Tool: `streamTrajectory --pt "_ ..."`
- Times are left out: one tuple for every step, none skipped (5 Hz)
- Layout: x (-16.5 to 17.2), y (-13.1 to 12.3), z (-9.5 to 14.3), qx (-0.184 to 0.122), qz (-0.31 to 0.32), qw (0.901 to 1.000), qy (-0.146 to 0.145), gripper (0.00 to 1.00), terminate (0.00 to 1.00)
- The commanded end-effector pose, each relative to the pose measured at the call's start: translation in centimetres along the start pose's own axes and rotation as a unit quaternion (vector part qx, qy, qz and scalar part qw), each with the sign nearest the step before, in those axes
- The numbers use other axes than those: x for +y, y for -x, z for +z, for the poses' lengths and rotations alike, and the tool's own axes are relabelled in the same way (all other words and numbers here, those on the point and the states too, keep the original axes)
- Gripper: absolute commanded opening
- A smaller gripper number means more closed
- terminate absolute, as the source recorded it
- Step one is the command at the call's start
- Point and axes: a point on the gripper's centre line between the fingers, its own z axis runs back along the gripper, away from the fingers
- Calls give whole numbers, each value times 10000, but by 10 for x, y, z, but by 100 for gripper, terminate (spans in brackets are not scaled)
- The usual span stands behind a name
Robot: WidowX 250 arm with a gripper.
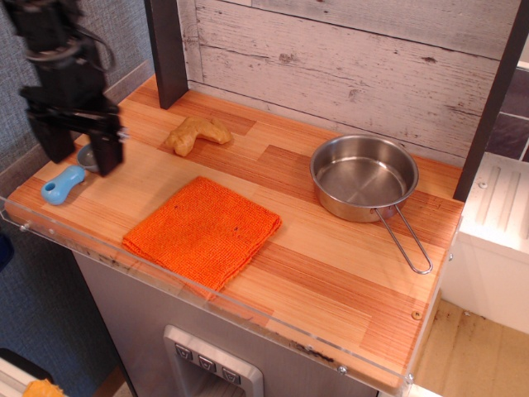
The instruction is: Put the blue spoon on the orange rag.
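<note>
Gripper (80,155) hovering w/ jaws spread over blue spoon (66,181); orange rag (203,231) lying at its 4 o'clock on worktop (331,265).

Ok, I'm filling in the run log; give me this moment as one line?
gripper: open, above light-blue-handled spoon | spoon: on counter, ungrasped | orange knitted rag: bare
</note>
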Motion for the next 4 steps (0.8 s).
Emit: streamTrajectory --pt "21 7 -2 -220 -527 9982 -154 100 0" --pt "16 4 -14 -158 -501 9983 -236 100 0" --pt "18 1 -30 -16 -431 9985 -332 100 0" --pt "22 2 -43 193 -338 9984 -405 100 0"
